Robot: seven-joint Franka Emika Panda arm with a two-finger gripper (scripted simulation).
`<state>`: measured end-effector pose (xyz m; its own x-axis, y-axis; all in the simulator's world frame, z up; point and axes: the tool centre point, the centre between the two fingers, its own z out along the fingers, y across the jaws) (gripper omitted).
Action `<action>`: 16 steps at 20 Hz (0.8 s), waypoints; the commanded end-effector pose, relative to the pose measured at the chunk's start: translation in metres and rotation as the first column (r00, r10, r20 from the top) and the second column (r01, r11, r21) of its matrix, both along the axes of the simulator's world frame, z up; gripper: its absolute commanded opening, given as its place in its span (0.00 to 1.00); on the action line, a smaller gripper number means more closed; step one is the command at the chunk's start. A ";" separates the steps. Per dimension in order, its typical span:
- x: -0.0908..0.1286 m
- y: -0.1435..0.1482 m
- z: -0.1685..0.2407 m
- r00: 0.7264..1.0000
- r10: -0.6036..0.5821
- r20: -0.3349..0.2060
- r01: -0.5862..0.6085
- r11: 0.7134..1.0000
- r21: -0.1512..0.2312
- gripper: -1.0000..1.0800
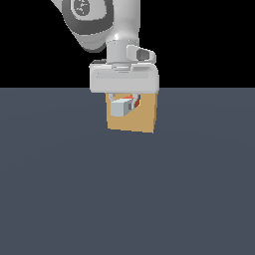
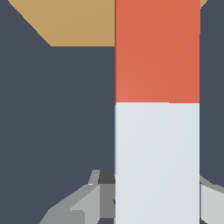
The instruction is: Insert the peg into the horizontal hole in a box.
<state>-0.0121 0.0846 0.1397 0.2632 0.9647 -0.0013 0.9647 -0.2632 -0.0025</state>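
Note:
The tan box (image 1: 142, 117) stands on the grey floor behind my gripper (image 1: 124, 102) in the exterior view. The gripper hangs in front of the box face and is shut on the peg (image 1: 123, 106), whose white end faces the camera and whose red part (image 1: 130, 97) points toward the box. In the wrist view the peg (image 2: 156, 109) fills the middle, white half near the fingers (image 2: 78, 205), red half (image 2: 156, 52) reaching toward the box's tan face. The hole is hidden behind the peg and gripper.
The dark grey floor (image 1: 124, 199) spreads around the box. The robot arm (image 1: 94, 25) comes down from above, at the exterior view's left.

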 end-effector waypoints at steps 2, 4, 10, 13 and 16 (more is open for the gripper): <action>0.001 -0.002 0.001 1.000 -0.003 0.003 0.003 1.000 0.001 0.00; 0.000 -0.002 -0.001 1.000 -0.003 -0.001 0.003 1.000 0.000 0.00; 0.001 -0.002 0.001 1.000 -0.001 0.002 0.001 1.000 0.001 0.00; 0.002 0.002 0.001 1.000 -0.001 0.002 0.001 1.000 0.001 0.00; 0.005 0.013 0.001 1.000 -0.001 0.002 0.001 1.000 0.001 0.00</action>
<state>-0.0093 0.0908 0.1388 0.2653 0.9642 -0.0020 0.9641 -0.2653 -0.0040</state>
